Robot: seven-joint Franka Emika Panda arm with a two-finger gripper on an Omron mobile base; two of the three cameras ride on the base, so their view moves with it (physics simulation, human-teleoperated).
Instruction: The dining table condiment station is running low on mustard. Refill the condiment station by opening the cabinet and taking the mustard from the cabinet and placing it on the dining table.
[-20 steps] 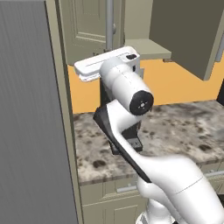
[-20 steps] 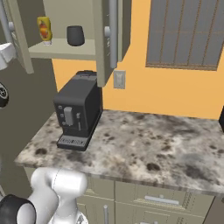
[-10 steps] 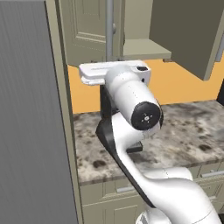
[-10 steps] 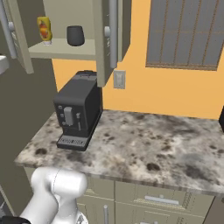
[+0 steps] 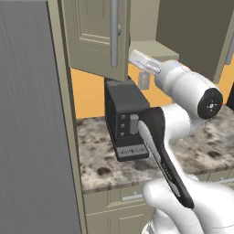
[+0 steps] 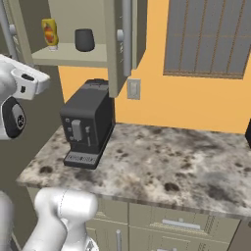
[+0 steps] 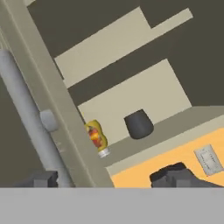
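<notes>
Hand view, tilted: the cabinet (image 7: 131,94) is seen open, with flat beige shelves against a dark interior. On the lower shelf the mustard (image 7: 96,136), a small yellow squeeze bottle with a reddish label and a pale end, stands just beside a dark, rounded cup (image 7: 138,124); the two are close but apart. A beige door edge and its smooth silver bar handle (image 7: 26,118) cross the left of this view. The gripper (image 7: 105,178) is released, its two dark fingertips (image 7: 173,177) spread wide with nothing between them, short of the shelf.

From the right base view, the same bottle (image 6: 49,33) and cup (image 6: 84,39) are seen on the shelf above a boxy black coffee machine (image 6: 87,123), which sits on a mottled grey-brown stone worktop (image 6: 162,162) over panelled drawer fronts. An orange wall carries a pale switch plate (image 6: 133,88), and a slatted grey blind (image 6: 208,37) hangs to the right.

In the left base view a panelled cabinet door (image 5: 96,36) with a long vertical handle is shown above the coffee machine (image 5: 125,119), beside a tall plain grey panel (image 5: 32,123).
</notes>
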